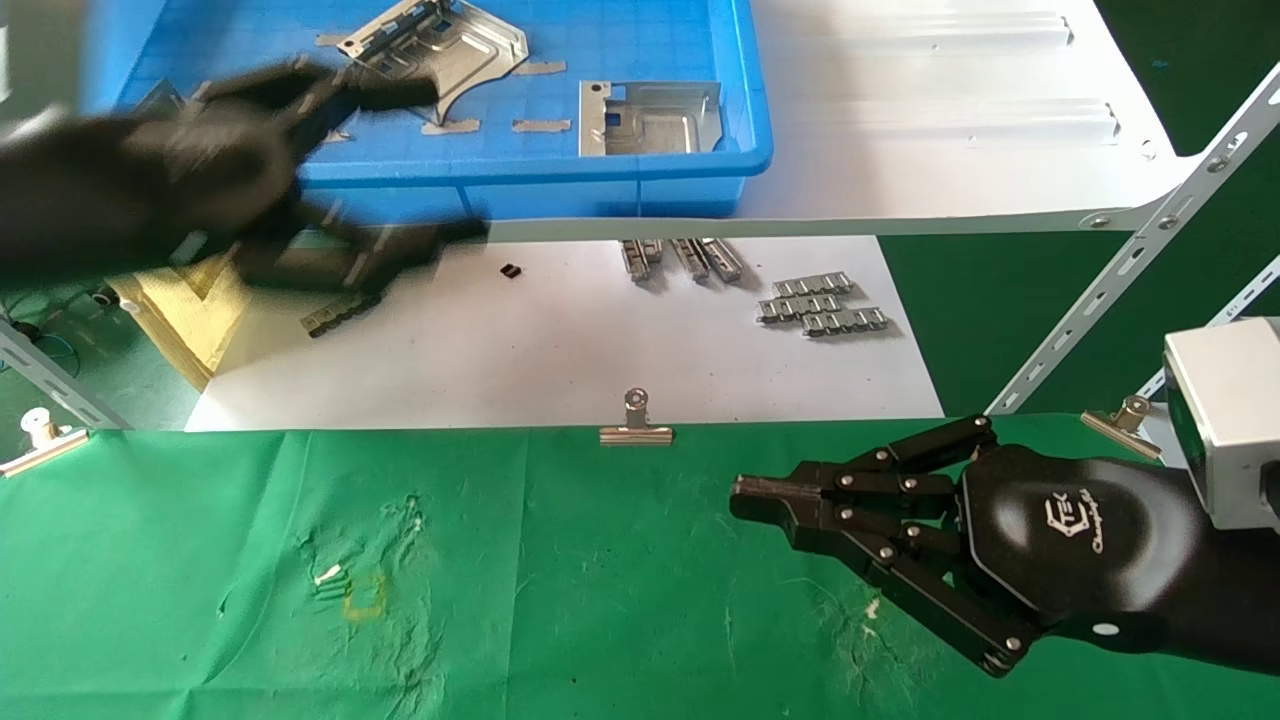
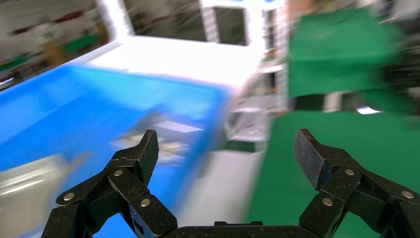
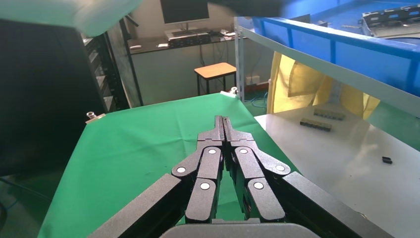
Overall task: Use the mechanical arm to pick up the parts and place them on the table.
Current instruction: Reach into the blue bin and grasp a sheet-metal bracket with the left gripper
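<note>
A: How are the two arms posed?

B: The left end effector (image 1: 395, 165) is seen blurred at the far left, in front of the blue tray (image 1: 740, 150), with its fingers (image 2: 143, 151) spread wide apart and nothing held between them. The right end effector (image 1: 745, 492) is stretched high over the near right of the green surface (image 1: 600, 600), fingers pressed together to a point, nothing gripped.

A: What is held in the tray?

B: Two silver metal plates are seen inside: one (image 1: 440, 45) at the far left, tilted, and one (image 1: 650, 118) near the tray's front right wall. Both are stamped sheet with bent-up edges. A few small grey strips are scattered on the tray floor around them.

A: And the other materials?

B: The green cloth is wrinkled and fastened by a silver clip (image 1: 636, 420) at its far edge. Beyond it, ridged grey strips (image 1: 820, 302) are laid on a white sheet (image 1: 560, 350).
</note>
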You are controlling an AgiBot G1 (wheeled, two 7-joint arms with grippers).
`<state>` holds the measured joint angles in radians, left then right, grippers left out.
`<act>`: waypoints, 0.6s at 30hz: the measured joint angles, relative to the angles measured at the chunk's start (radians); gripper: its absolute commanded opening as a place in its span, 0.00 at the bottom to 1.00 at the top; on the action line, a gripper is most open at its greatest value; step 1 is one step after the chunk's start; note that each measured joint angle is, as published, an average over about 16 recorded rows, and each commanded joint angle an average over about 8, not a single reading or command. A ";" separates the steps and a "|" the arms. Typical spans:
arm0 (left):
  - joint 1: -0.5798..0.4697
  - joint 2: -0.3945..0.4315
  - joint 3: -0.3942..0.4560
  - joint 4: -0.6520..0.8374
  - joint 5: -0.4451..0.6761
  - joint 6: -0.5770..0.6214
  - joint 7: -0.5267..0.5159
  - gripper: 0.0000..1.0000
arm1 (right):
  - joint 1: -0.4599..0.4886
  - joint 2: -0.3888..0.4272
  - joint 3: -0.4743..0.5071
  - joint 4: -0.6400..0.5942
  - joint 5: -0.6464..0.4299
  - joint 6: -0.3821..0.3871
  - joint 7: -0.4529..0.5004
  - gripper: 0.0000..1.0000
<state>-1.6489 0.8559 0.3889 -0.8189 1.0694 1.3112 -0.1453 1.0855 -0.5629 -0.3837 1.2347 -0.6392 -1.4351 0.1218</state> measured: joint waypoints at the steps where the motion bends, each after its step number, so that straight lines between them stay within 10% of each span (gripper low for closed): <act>1: -0.040 0.028 0.012 0.054 0.031 -0.028 0.010 1.00 | 0.000 0.000 0.000 0.000 0.000 0.000 0.000 0.00; 7: -0.244 0.189 0.082 0.367 0.206 -0.223 0.067 0.98 | 0.000 0.000 0.000 0.000 0.000 0.000 0.000 0.00; 15: -0.384 0.323 0.146 0.641 0.338 -0.417 0.092 0.06 | 0.000 0.000 0.000 0.000 0.000 0.000 0.000 0.00; 18: -0.410 0.348 0.161 0.702 0.364 -0.447 0.090 0.00 | 0.000 0.000 0.000 0.000 0.000 0.000 0.000 0.00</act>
<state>-2.0589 1.2035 0.5502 -0.1174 1.4337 0.8638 -0.0552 1.0856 -0.5628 -0.3838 1.2347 -0.6392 -1.4351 0.1218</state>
